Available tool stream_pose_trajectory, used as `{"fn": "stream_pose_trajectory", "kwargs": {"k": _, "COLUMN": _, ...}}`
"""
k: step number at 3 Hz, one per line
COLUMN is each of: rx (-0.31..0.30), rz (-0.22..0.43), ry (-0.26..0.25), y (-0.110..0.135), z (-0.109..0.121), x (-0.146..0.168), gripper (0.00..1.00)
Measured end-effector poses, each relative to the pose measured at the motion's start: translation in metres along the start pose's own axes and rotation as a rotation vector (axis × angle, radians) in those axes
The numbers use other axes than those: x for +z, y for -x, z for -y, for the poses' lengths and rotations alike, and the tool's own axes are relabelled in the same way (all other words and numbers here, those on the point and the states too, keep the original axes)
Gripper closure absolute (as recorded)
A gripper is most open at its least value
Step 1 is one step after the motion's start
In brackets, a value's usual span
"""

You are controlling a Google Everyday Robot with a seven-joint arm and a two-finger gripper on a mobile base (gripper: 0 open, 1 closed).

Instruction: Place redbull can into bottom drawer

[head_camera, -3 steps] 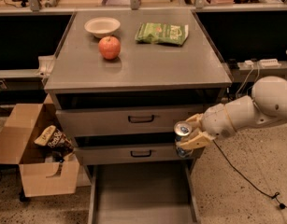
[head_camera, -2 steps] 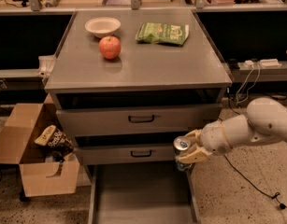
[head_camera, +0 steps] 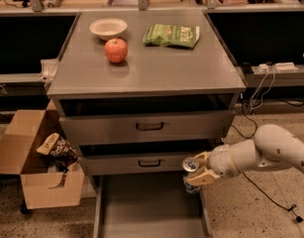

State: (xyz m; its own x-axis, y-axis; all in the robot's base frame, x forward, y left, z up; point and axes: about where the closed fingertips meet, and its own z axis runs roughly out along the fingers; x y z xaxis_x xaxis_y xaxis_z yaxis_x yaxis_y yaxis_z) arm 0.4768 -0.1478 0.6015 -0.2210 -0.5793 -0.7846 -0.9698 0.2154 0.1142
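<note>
The redbull can is a slim silver-and-blue can with a silver top, tilted slightly, held in my gripper. The gripper is shut on the can at the right side of the cabinet, in front of the middle drawer's right end. It hangs just above the right rear corner of the bottom drawer, which is pulled out as a wide shallow grey tray with a bare floor. My white arm reaches in from the right.
The cabinet top holds a red apple, a white bowl and a green chip bag. Two upper drawers with dark handles are closed. An open cardboard box with snack bags stands at the left. Cables lie on the floor at right.
My gripper has moved downward with the can, from beside the upper drawers to just above the open bottom drawer's right side.
</note>
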Motion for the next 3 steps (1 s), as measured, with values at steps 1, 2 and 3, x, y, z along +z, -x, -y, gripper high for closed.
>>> {"fn": "stream_pose_trajectory", "kwargs": {"k": 1, "rx": -0.023, "rz": -0.045, "ry": 0.03, "y": -0.029, "z": -0.002, "x": 0.022, "gripper": 1.0}}
{"fn": "stream_pose_trajectory", "kwargs": {"k": 2, "rx": -0.045, "rz": -0.084, "ry": 0.076, "y": -0.064, "z": -0.007, "x": 0.05, "gripper": 1.0}}
{"fn": "stream_pose_trajectory", "kwargs": {"k": 3, "rx": -0.043, "rz": -0.115, "ry": 0.126, "y": -0.114, "z": -0.012, "x": 0.089, "gripper": 1.0}}
